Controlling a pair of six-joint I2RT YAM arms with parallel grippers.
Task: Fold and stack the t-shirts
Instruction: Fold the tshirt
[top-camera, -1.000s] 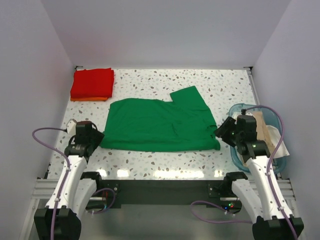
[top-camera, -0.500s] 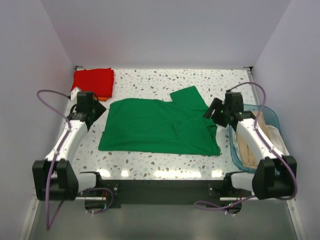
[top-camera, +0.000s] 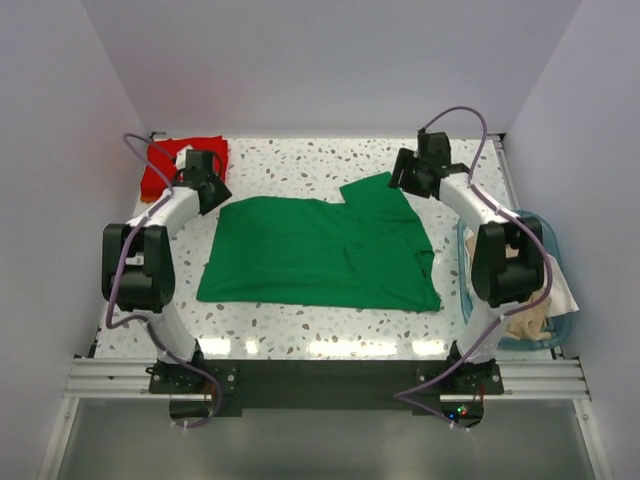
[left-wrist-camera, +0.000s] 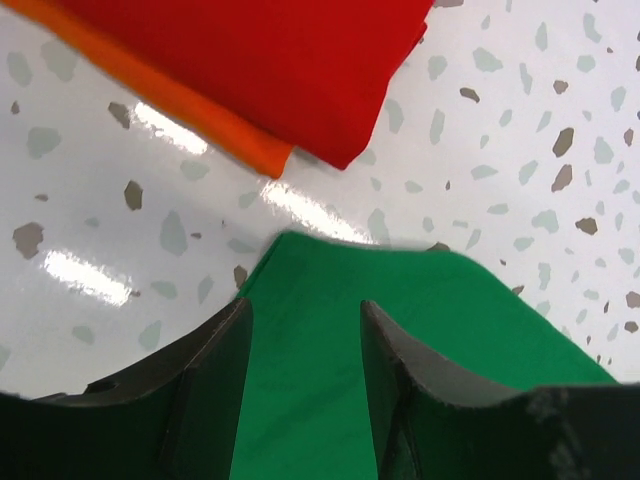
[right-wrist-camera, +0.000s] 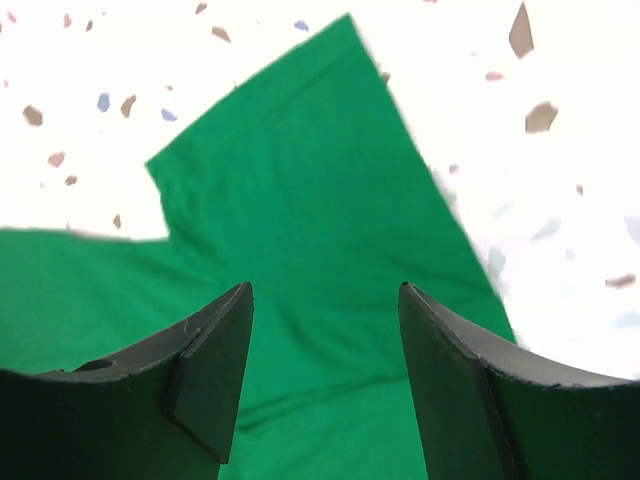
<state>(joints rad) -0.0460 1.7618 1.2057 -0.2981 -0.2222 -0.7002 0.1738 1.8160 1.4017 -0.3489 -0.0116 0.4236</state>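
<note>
I've got the bright green cotton t-shirt (top-camera: 320, 255) spread flat across the middle of the white speckled tabletop (top-camera: 300, 160), one sleeve (top-camera: 378, 195) poking toward the far right corner. Left wrist view: the left jaws are parted, with green cloth (left-wrist-camera: 400, 330) showing in the gap between them, right at the shirt's far left corner. I can't tell whether they touch the fabric. Just past that corner, across a strip of bare tabletop, there's the folded red cotton t-shirt (left-wrist-camera: 250, 60) lying on top of the folded orange cotton t-shirt (left-wrist-camera: 190, 115), both in the far left corner. Over on the right wrist view, the right jaws are spread wide above the green sleeve (right-wrist-camera: 300, 210), nothing between them. Out at the right edge sits the translucent blue plastic basket (top-camera: 470, 225), with crumpled beige and white t-shirts (top-camera: 535, 300) inside it, the white one spilling over its right rim.
</note>
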